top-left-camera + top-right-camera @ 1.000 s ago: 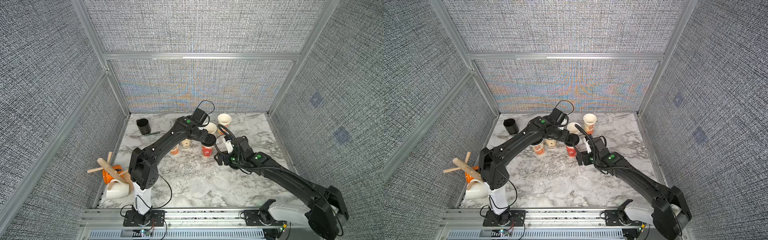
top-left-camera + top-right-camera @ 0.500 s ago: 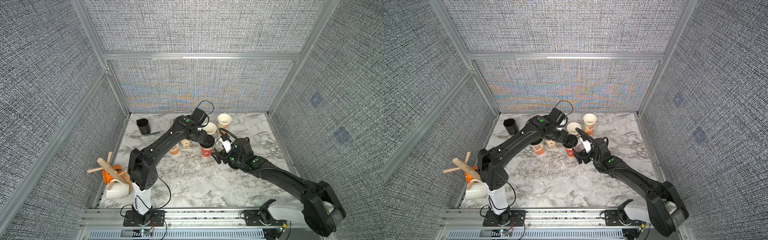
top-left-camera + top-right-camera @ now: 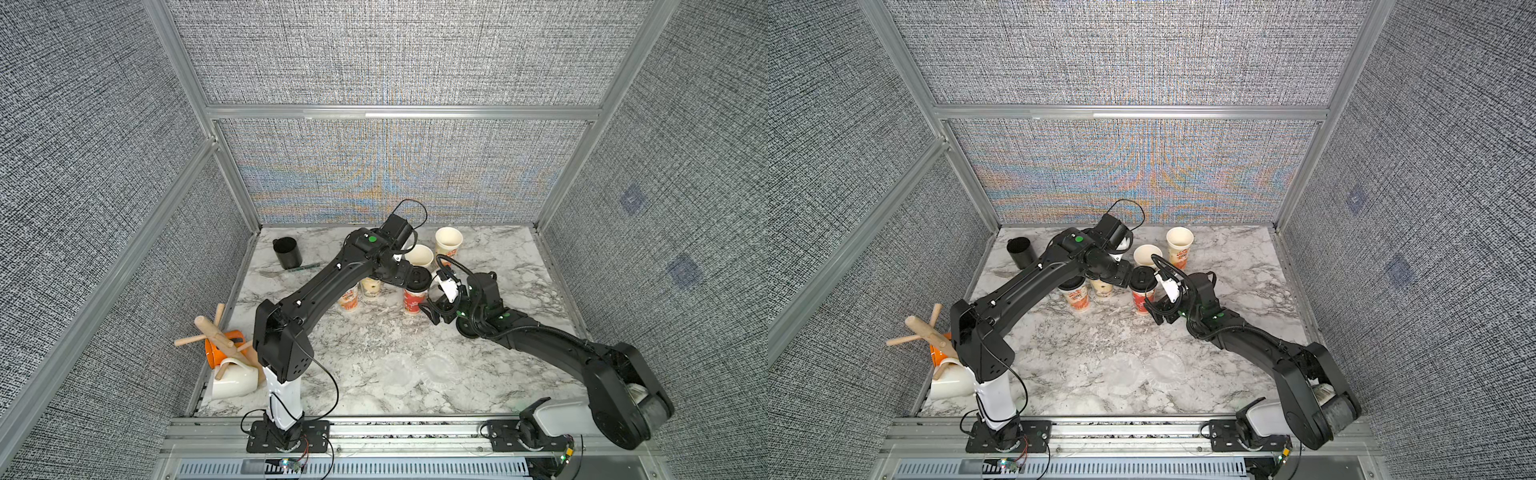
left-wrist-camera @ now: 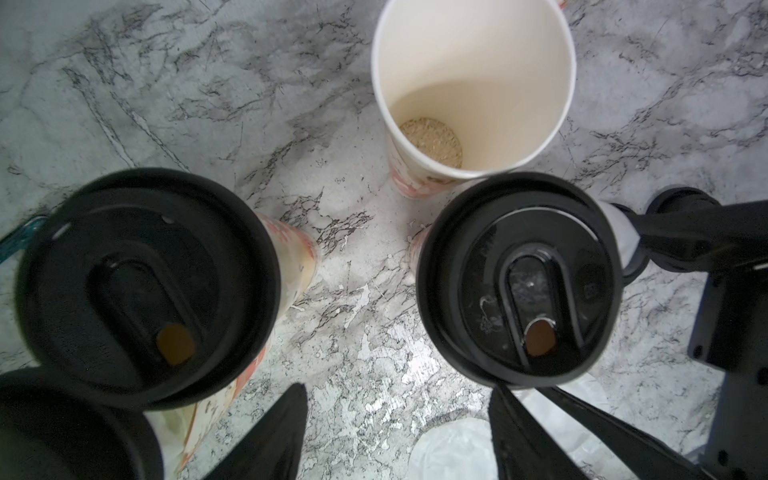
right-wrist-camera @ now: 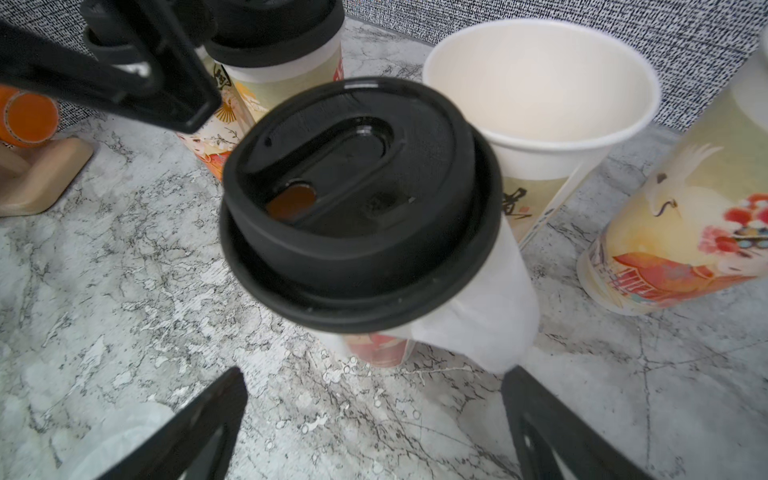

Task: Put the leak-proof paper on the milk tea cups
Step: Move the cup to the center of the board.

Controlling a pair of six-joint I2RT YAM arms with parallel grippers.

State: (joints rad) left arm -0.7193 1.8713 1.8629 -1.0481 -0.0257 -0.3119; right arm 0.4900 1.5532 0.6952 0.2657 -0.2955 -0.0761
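Two papers (image 3: pixel 398 369) are seen lying flat, side by side, on the desk (image 3: pixel 357 336) near its front edge, well apart from both pincers. The desk around them is bare (the widest free stretch). At the left edge a mug rack (image 3: pixel 220 338) is crowded against the wall.

Farther in, the right pincer (image 3: pixel 432 306) is spread wide with nothing gripped, just beside a lidded cup (image 3: pixel 414 297). A third paper (image 5: pixel 490 316) is caught under its lid (image 5: pixel 357 199) and hangs down the side.

The left pincer (image 4: pixel 397 388) is held released and empty over the gap between two lidded cups. Two open cups (image 3: pixel 449 241) and a black cup (image 3: pixel 286 253) are stood near the back wall.
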